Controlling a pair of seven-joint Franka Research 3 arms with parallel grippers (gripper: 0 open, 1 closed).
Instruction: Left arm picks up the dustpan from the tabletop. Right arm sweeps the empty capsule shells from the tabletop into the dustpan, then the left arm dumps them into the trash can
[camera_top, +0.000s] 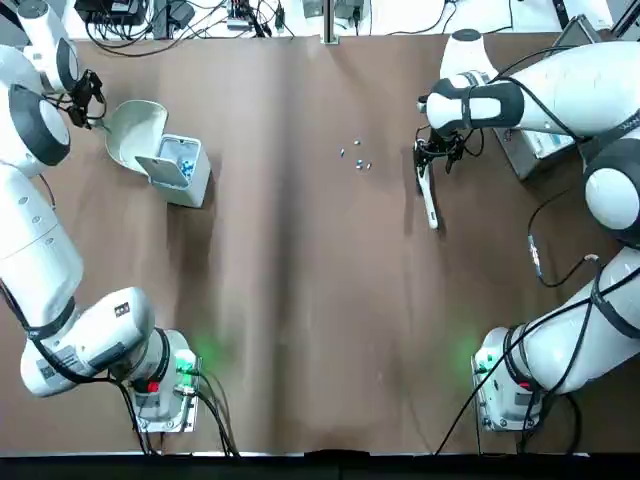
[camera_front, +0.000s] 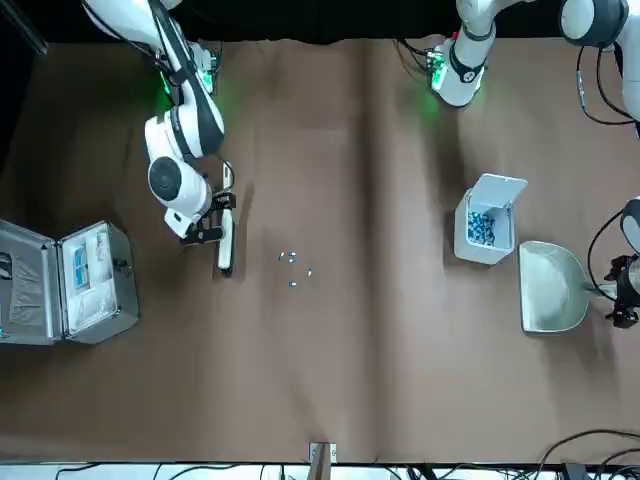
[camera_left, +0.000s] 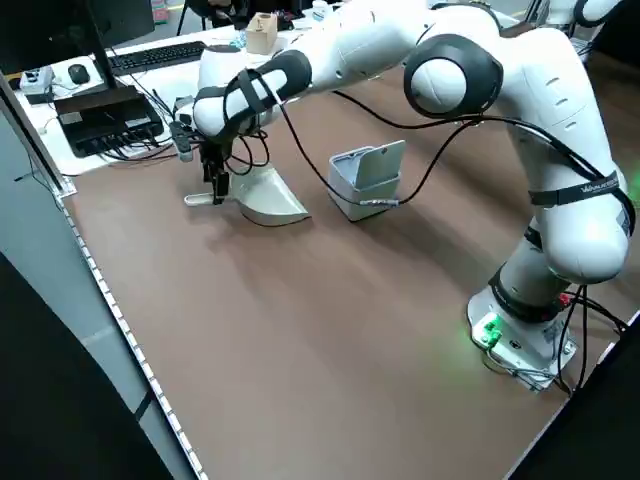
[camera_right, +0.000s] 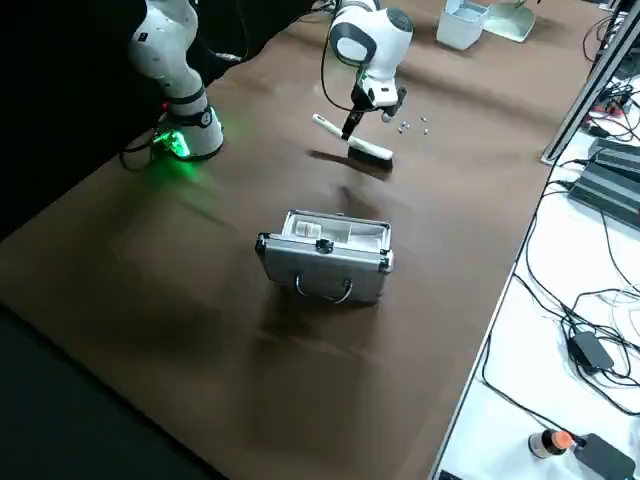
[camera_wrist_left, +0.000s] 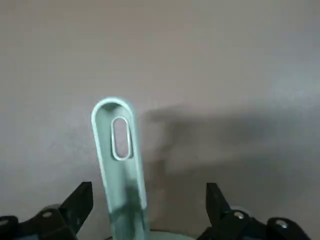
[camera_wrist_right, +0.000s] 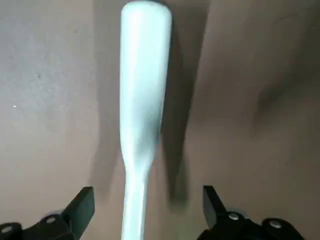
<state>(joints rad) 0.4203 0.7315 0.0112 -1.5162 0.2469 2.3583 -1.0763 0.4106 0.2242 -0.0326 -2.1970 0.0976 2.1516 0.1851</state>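
Dustpan (camera_top: 138, 132), one, pale: on the counter (camera_top: 280, 300), upper left in the top view; left hand (camera_wrist_left: 149, 194) open around its handle, gripping nothing. Trash can (camera_top: 184, 172): just beside the pan, lid up. Empty capsule shells (camera_top: 362, 164): loose, upper centre. Brush (camera_top: 428, 196): upper right, right hand (camera_wrist_right: 149, 194) released, fingers apart either side of the handle. Status: both tools reached, apparently; grasping, sweeping and dumping outstanding
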